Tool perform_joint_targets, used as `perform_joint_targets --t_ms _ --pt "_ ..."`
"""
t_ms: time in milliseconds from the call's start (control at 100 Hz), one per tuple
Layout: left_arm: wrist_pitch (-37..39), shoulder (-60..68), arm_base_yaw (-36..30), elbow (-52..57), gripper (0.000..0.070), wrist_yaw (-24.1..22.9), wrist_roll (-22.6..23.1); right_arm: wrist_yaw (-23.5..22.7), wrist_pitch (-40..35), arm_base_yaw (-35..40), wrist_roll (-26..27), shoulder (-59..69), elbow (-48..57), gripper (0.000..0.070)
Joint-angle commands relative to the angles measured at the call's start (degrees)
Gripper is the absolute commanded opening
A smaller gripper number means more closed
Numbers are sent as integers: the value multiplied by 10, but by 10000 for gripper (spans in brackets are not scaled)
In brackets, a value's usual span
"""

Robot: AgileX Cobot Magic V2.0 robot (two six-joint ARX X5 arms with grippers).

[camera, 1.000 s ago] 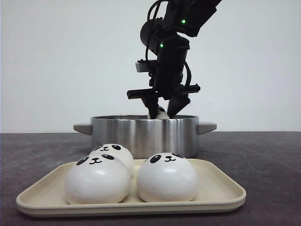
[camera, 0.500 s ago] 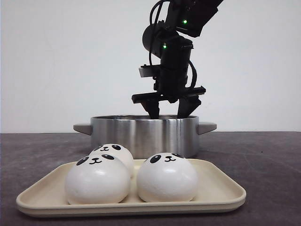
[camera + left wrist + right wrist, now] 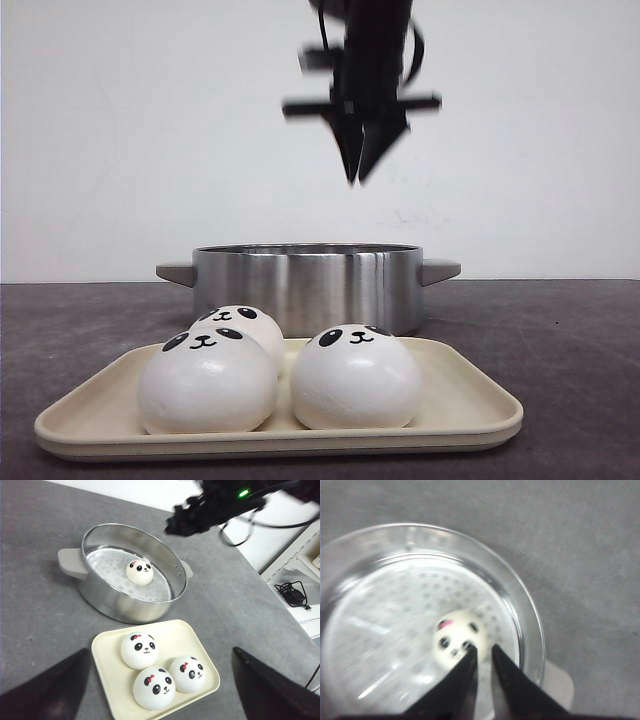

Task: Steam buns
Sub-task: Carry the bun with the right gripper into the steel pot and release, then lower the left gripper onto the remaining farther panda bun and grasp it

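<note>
Three buns (image 3: pixel 280 385) sit bunched together on the cream tray (image 3: pixel 480 410) at the front of the table, two side by side in front and one (image 3: pixel 243 322) tucked just behind them, all touching or nearly so. The fourth bun (image 3: pixel 139 572) lies alone on the perforated floor of the steel pot (image 3: pixel 305 285), face up, a little off centre, and clear of the wall.

They look smooth and shiny, round-topped, with nothing to hook a finger on, so they are probably slippery. They also look light and likely soft, so a hard pinch could dent or squirt one out. The sensible hold is wide: fingers either side at the broadest part, low on the dome, squeezing gently. The front two on the tray sit so close that a finger may not fit between them. Taking one from its outer side, or the back one from above, looks easier.

The right gripper (image 3: pixel 359 170) hangs high above the pot, blurred, its two fingers pressed almost together to a point and holding nothing. The left gripper (image 3: pixel 160 692) is high over the tray's near side, fingers spread wide, empty. The grey table (image 3: pixel 570 340) carries the pot behind the tray.
</note>
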Motion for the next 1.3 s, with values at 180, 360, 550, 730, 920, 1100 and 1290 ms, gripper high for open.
perform_joint_targets --t_ms 180,360,550,730,920,1100,1290 --pt "-4 9 -2 5 414 16 5 146 -14 189 3 -206 21 10" --pt "3 53 -2 4 485 31 14 312 -1 365 -14 -320 21 10" --pt "5 143 -29 4 488 35 15 410 -41 483 -21 -395 21 10" --pt "35 256 -112 4 490 32 14 466 -122 525 39 -442 21 10" --pt "111 361 -221 5 489 -46 -17 470 -193 541 128 -477 21 10" --pt "180 459 -291 5 581 -130 -32 483 -217 554 163 -495 21 10" --pt "248 553 -306 6 650 -154 -42 483 -249 569 202 -497 21 10"
